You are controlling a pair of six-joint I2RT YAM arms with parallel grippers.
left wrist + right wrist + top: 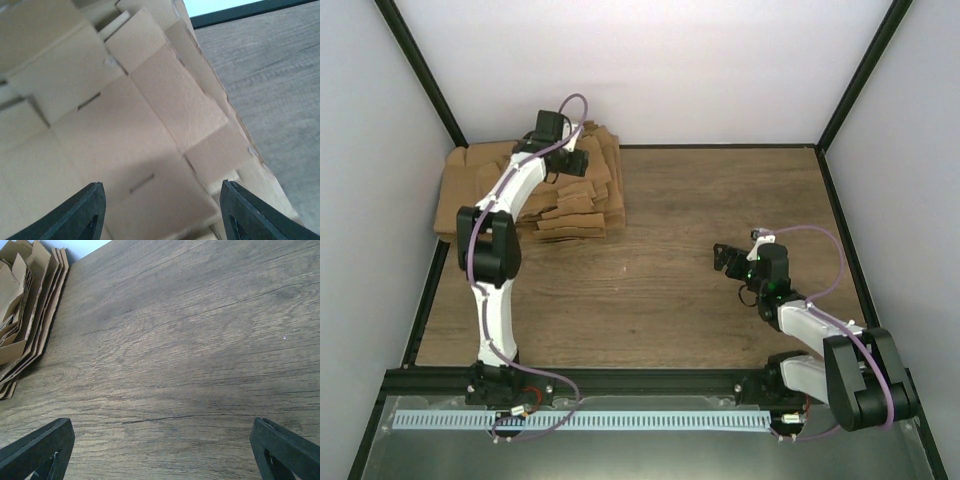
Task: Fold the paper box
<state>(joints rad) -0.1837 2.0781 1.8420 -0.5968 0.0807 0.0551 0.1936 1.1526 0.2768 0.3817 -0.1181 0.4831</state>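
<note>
My left gripper (161,186), fingers spread with nothing between them, hangs just above the flat paper box (125,145), the top sheet of the cardboard stack (460,195) directly beneath it. My right gripper (161,421), fingers also wide apart and empty, hovers over the table (200,340), with the stack well off to its front left.

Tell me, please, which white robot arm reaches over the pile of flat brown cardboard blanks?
The left arm: it stretches into the far-left corner over the brown cardboard pile; the right arm hangs above bare wooden tabletop.
</note>
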